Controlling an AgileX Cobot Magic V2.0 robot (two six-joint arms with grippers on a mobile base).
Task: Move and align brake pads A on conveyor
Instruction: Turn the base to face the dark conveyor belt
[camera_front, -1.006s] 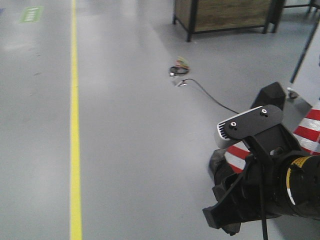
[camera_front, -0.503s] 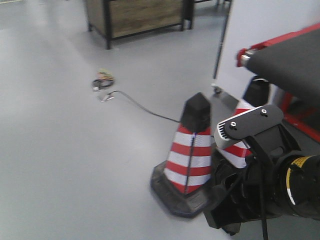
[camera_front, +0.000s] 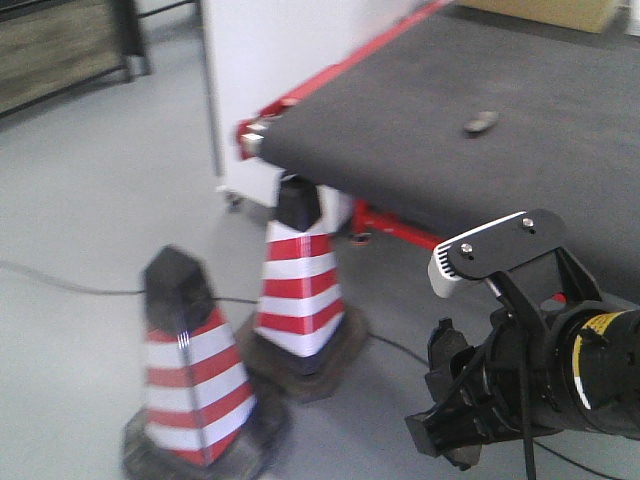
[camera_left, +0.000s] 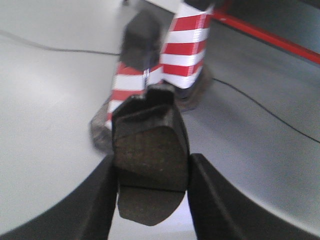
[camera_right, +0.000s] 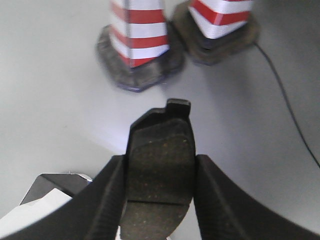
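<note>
The left gripper (camera_left: 150, 195) is clamped on a brake pad (camera_left: 149, 162), its two dark fingers pressing the pad's long edges; the pad's rough friction face looks toward the wrist camera and hangs over grey floor (camera_left: 45, 100). The right gripper (camera_right: 159, 200) likewise holds a second brake pad (camera_right: 159, 182) between its fingers, the pad standing on end above the floor, with its tab at the top. In the front-facing view only one arm (camera_front: 520, 385) shows, low at the right, hovering over the floor and not over the belt; it is the right arm.

Just beyond stand two red-and-white striped cones: the near cone (camera_front: 185, 375) and the far cone (camera_front: 300, 285), with a thin black cable (camera_front: 60, 283) lying on the floor behind them. Behind the far cone the conveyor (camera_front: 400, 130) fills the upper right, with a red frame along its edge, and one small pad (camera_front: 480, 122) lies on its belt, well apart from both grippers.

Half a second earlier only a corner of the conveyor showed at the right; a second earlier the view held open floor and a yellow line. The view has swung to face the belt, while the arm keeps its place in frame
</note>
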